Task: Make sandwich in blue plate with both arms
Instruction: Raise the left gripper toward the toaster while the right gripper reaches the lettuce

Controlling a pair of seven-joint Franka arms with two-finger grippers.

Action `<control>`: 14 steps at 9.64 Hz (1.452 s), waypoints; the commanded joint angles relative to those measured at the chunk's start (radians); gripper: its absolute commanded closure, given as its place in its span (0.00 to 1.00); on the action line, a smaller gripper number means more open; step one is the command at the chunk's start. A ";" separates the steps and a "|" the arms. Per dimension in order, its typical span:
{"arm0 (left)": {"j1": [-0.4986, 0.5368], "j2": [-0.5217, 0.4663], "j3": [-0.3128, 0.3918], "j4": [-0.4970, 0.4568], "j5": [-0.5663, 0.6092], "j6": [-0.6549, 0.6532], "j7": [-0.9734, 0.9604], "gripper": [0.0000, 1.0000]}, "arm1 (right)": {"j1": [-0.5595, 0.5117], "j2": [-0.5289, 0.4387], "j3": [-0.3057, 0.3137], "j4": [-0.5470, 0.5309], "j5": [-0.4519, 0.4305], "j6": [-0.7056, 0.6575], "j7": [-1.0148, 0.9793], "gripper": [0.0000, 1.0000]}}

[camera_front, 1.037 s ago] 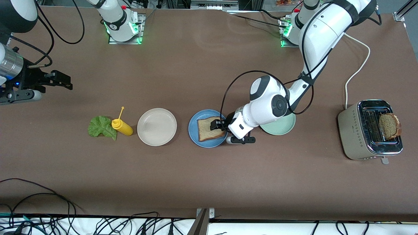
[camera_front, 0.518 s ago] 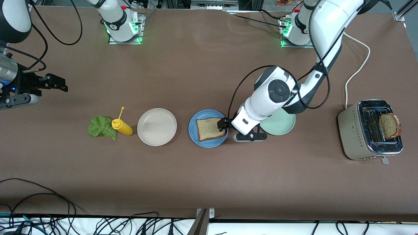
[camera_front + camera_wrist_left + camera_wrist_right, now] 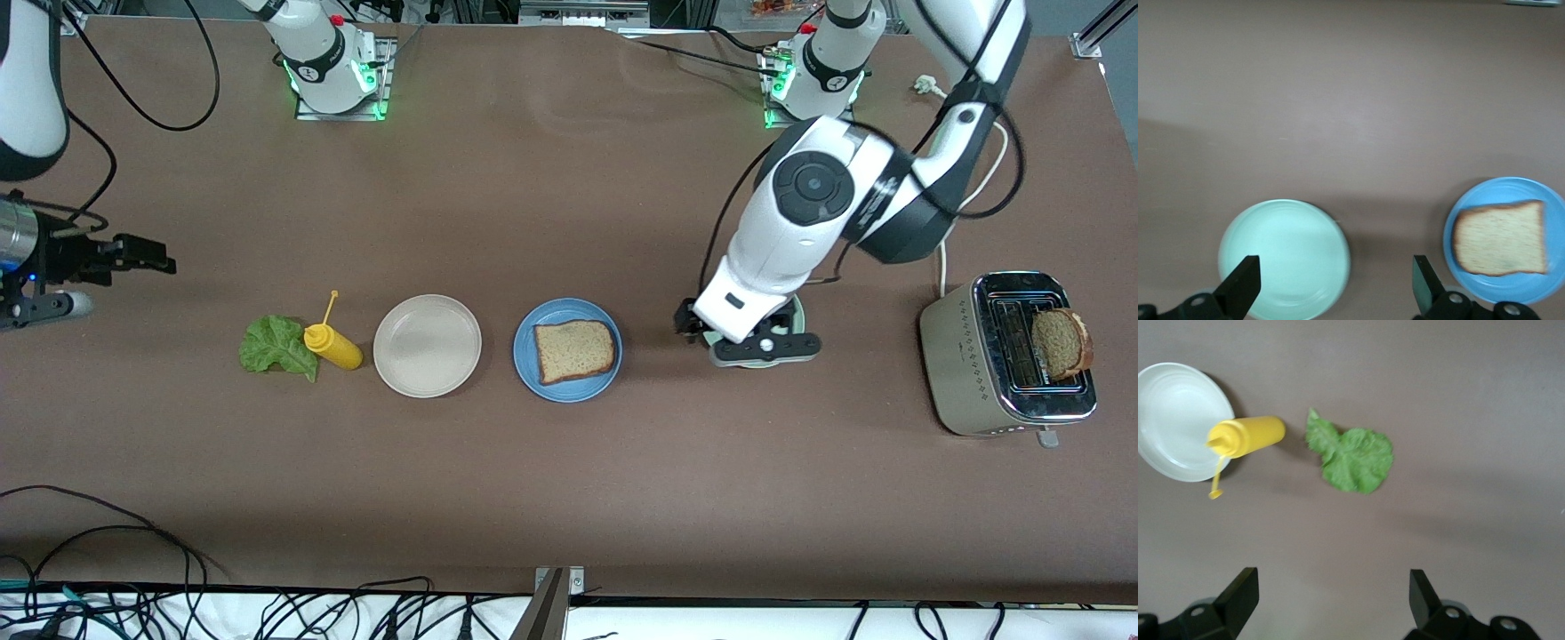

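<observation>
Lettuce next; it lies flat beside the mustard bottle, toward right gripper, jaws apart; left gripper, jaws apart, over green plate; bread on blue plate.

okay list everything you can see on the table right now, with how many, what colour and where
square brown bread slice: one, brown, flat on the round sky-blue plate
round beige plate: one, beside the sky-blue plate toward the right arm's end
yellow squeeze bottle: one, lying beside the beige plate
ruffled green lettuce leaf: one, beside the bottle
pale green plate: one, under the left gripper
silver toaster: one, left arm's end, holding a brown toast slice
left gripper: black, open, empty
right gripper: black, open, empty, over bare table
</observation>
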 commanded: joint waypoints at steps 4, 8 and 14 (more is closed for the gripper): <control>0.136 -0.167 -0.007 -0.070 0.103 -0.118 0.076 0.00 | -0.037 0.222 0.004 -0.003 0.079 0.253 -0.121 0.00; 0.209 -0.244 -0.009 -0.125 0.094 -0.117 0.165 0.00 | -0.035 0.215 0.021 -0.179 0.131 0.493 -0.126 0.00; 0.308 -0.299 -0.009 -0.142 -0.021 -0.111 0.312 0.00 | -0.034 0.187 0.067 -0.423 0.171 0.765 -0.126 0.00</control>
